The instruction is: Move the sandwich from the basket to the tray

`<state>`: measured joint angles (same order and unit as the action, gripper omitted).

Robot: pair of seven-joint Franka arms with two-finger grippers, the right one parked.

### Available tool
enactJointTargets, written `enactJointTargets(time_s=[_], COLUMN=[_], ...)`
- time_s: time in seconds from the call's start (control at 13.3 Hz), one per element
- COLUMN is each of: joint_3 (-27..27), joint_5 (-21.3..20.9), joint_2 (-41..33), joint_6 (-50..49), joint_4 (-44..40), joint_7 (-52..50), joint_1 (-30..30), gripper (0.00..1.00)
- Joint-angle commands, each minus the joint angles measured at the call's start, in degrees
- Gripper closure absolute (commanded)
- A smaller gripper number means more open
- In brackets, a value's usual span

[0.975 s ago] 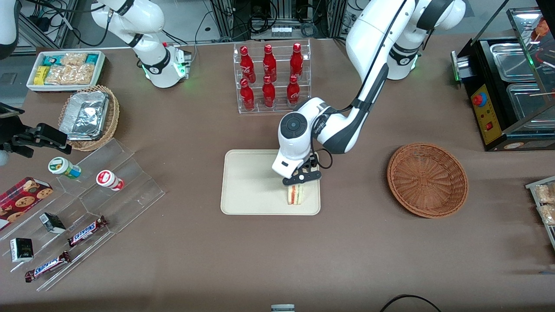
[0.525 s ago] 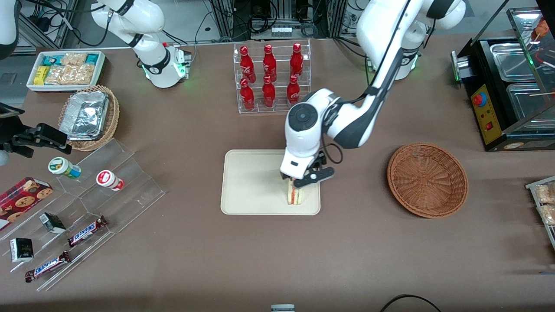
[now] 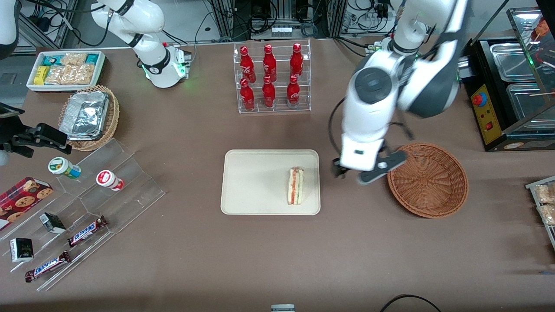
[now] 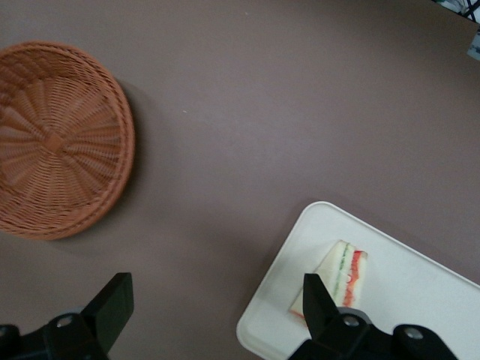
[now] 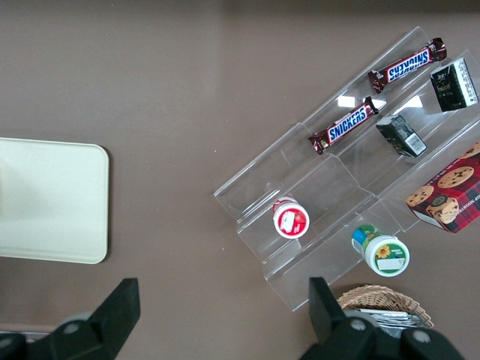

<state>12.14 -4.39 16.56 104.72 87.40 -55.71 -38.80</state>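
Note:
The sandwich (image 3: 295,186) stands on its edge on the cream tray (image 3: 256,182), near the tray's end that faces the basket. The reddish-brown wicker basket (image 3: 427,180) holds nothing. My left gripper (image 3: 357,171) hangs open and empty above the bare table between tray and basket, raised well off the surface. The left wrist view shows the sandwich (image 4: 341,274) on the tray (image 4: 420,300), the basket (image 4: 56,139), and the gripper (image 4: 216,292) with its jaws wide apart over brown table. A corner of the tray (image 5: 52,199) shows in the right wrist view.
A clear rack of red bottles (image 3: 269,76) stands farther from the front camera than the tray. A stepped acrylic display (image 3: 99,186) with snacks, a tan basket of foil containers (image 3: 89,115) and a white snack box (image 3: 65,69) lie toward the parked arm's end. A black machine (image 3: 511,86) stands beside the basket.
My gripper let go of the sandwich on the tray, rose, and swung away toward the basket. The sandwich stays where it was set down.

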Motion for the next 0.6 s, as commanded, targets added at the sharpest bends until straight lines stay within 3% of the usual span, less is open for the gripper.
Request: enactJointTargets(time_s=[0.0,0.3,0.38,0.53], joint_3=[5.33,10.89,9.76,2.58], joint_5=[2.54,5.26,5.88,6.67], joint_2=[-4.16,-8.37,-8.91,-10.32], joint_6=[-3.89,-7.94,-9.69,-13.03], joint_4=[1.28,1.02,0.75,-0.04], joint_7=[8.66,18.59,21.75,28.25], joint_1=[-0.4,2.92,6.95,16.86], gripper=[0.0,0.0,0.0,0.0])
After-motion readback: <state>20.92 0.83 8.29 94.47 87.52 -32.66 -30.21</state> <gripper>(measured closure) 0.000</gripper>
